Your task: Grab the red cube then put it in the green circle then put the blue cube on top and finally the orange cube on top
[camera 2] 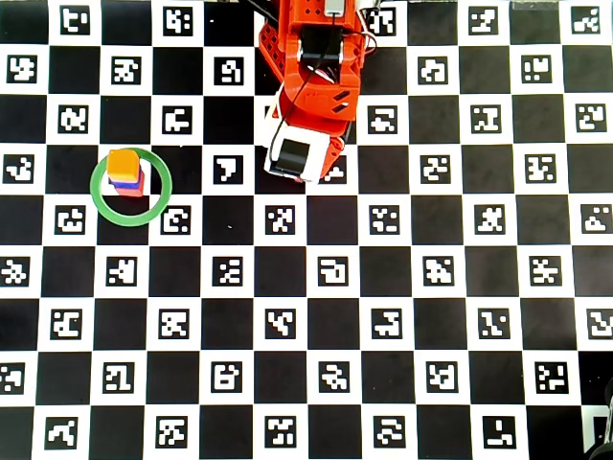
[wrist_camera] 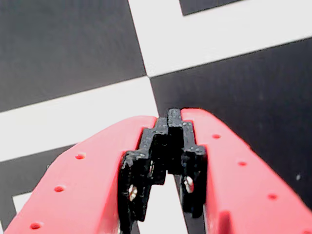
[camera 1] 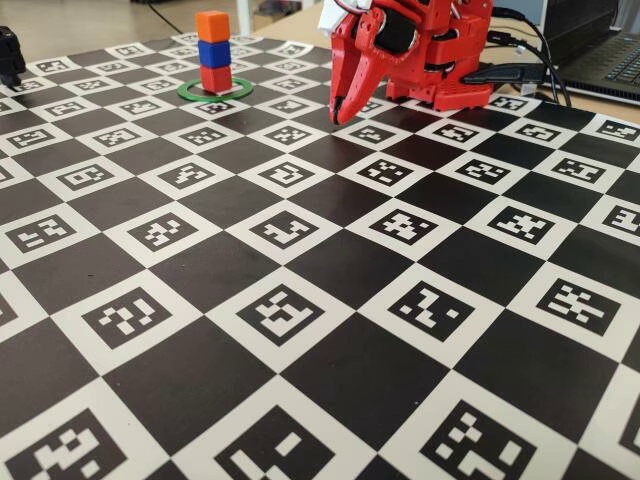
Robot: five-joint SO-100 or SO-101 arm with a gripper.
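Observation:
The red cube (camera 1: pixel 215 77) stands inside the green circle (camera 1: pixel 195 96) at the far left of the fixed view. The blue cube (camera 1: pixel 214 53) sits on it and the orange cube (camera 1: pixel 212 26) tops the stack. From overhead, the orange cube (camera 2: pixel 123 165) covers most of the stack, a red edge (camera 2: pixel 129 191) shows below it, and the green circle (camera 2: pixel 131 221) surrounds them. My red gripper (camera 1: pixel 340 115) hangs tip-down by the arm's base, well to the right of the stack. In the wrist view the gripper (wrist_camera: pixel 170 117) is shut with nothing between its black pads.
A black and white checkered mat (camera 1: pixel 300 300) with printed markers covers the table. The folded arm (camera 2: pixel 311 96) sits at the mat's far edge. A laptop (camera 1: pixel 610 60) and cables lie behind it on the right. A black object (camera 1: pixel 10 55) stands at the far left.

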